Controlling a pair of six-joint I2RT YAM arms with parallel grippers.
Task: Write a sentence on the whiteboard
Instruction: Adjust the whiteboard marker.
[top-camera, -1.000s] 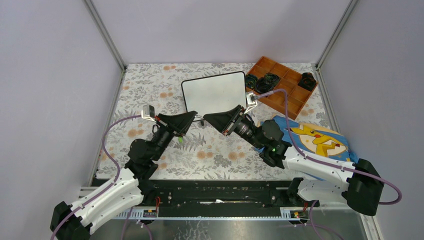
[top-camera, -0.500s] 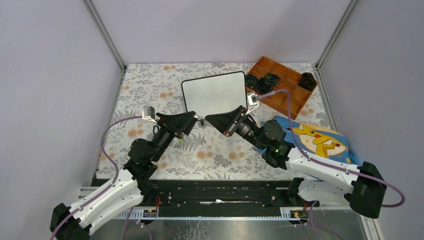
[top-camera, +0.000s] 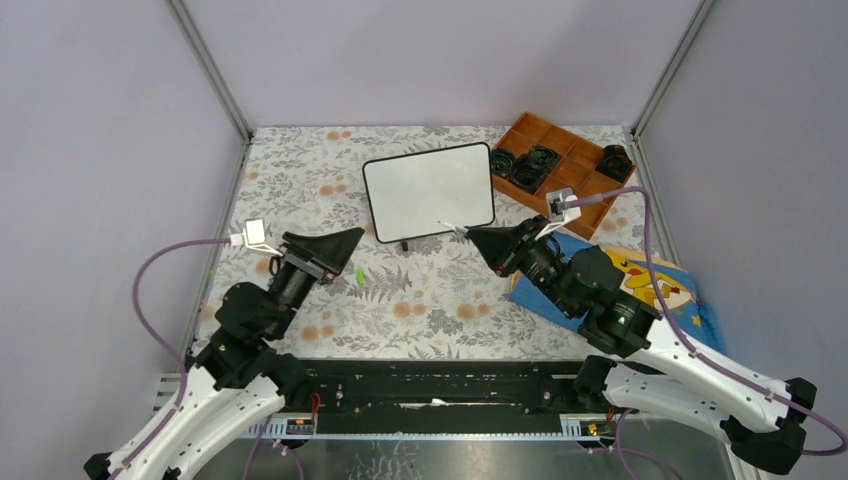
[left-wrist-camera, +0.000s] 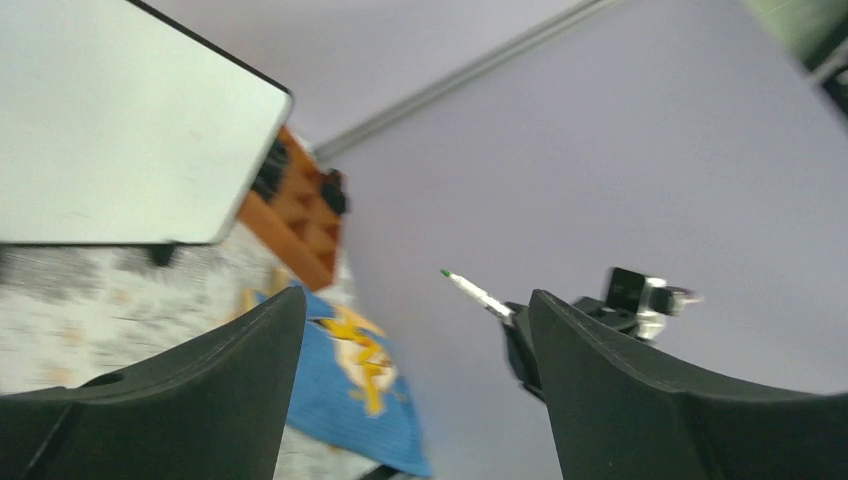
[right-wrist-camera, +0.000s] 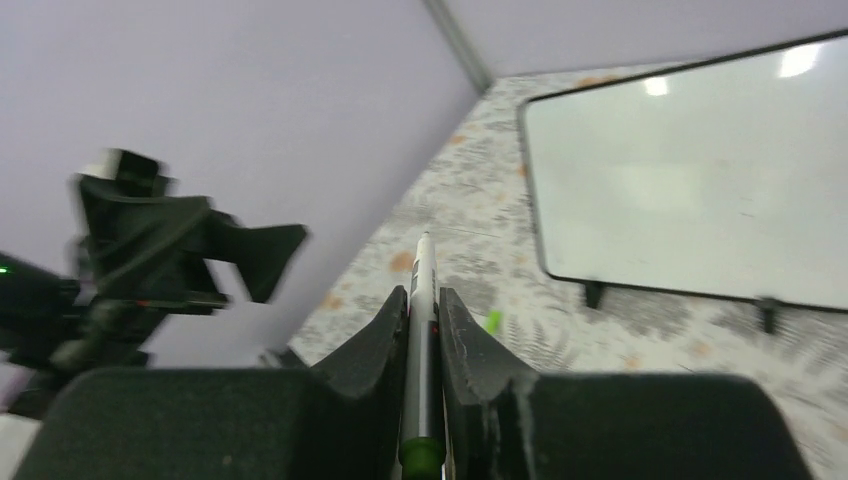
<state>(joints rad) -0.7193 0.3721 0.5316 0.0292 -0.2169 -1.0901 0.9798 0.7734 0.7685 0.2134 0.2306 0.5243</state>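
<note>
Now the right pincer (top-camera: 478, 236) is clenched on the marker (top-camera: 456, 228), tip aimed far and left at the whiteboard (top-camera: 428, 190). The board lies blank at the far middle of the table (top-camera: 300, 180), long axis left to right, its near right corner just right of the tip. The left pincer (top-camera: 352, 246), spread and empty, hangs farther off, near left.

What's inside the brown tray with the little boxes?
Black tangled things sit in three compartments of the tray; the others look empty. The right wrist camera hides part of it.
</note>
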